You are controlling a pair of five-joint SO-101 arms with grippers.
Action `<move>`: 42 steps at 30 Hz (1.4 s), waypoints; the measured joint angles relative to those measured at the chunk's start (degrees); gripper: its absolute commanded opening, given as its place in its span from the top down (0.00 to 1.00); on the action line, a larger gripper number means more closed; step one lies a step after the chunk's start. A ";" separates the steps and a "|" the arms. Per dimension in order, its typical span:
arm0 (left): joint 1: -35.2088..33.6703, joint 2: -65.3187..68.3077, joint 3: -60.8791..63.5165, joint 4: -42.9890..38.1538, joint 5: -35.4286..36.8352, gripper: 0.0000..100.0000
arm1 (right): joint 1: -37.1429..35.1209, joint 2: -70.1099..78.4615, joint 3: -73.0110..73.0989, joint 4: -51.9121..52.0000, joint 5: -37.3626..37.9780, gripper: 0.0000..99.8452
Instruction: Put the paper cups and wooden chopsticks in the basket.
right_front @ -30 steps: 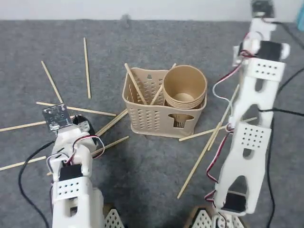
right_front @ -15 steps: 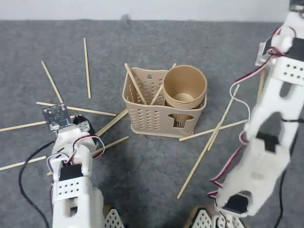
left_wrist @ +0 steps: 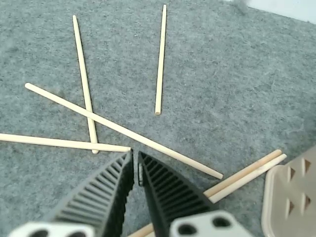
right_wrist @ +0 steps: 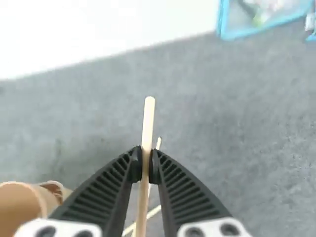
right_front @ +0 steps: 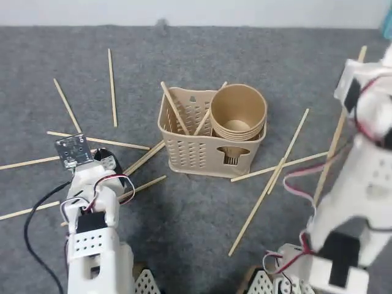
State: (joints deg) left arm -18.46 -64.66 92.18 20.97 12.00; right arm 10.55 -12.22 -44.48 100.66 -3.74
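grey carpeted surface (right_front: 196, 229), littered
a beige basket (right_front: 199, 153) stands mid-surface; loose wooden chopsticks (right_front: 112, 87) lie fanned out to its left and crossed to its right.

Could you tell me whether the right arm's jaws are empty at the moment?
No, a wooden chopstick is clamped between those jaws, its end sticking out past their tips.

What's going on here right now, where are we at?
The right end effector is shut on one long pale wooden chopstick, lifted off the grey carpet, off to the side of the beige perforated plastic basket. The basket holds a stack of brown paper cups and a couple of chopsticks. The left end effector hovers shut above loose chopsticks; more lie scattered around.
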 measured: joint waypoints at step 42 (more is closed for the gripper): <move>0.00 0.00 0.00 0.00 0.00 0.99 | -45.63 -31.91 70.59 -97.32 -2.99 0.99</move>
State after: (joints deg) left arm -18.46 -64.66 92.18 20.97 12.00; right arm -35.08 -44.13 26.11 3.34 -6.73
